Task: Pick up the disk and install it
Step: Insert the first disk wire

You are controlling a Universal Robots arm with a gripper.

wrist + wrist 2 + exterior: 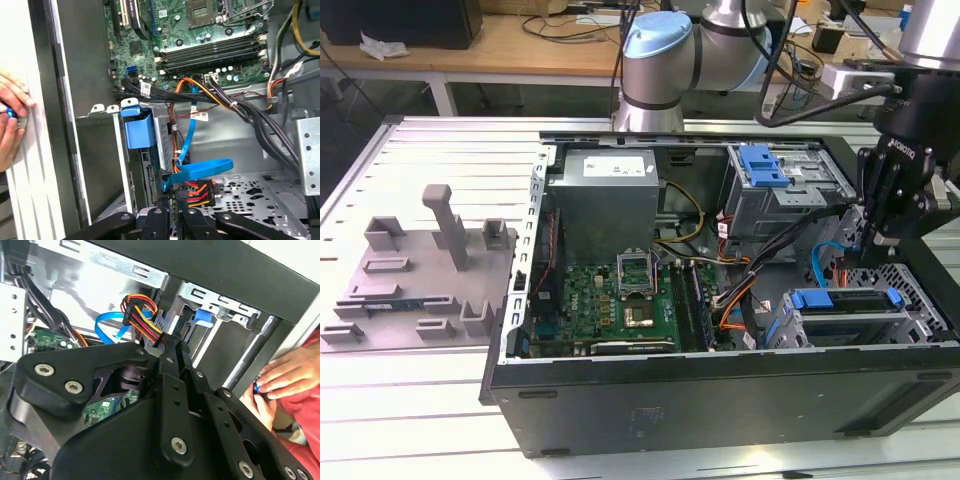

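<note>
Blue-framed disk [845,305] sits slotted in the drive cage at the computer case's [720,400] near corner, connector end toward the orange-and-red power plug [197,192]. It looks seated. Gripper [880,238] hovers just above, jaws drawn together, apparently empty.

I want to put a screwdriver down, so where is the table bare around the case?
Bare table: behind the grey shroud at the exterior view's left, and the strip in front of the case. Crowded: inside, cables pack the gap between board and drive cage, by the hand.
</note>
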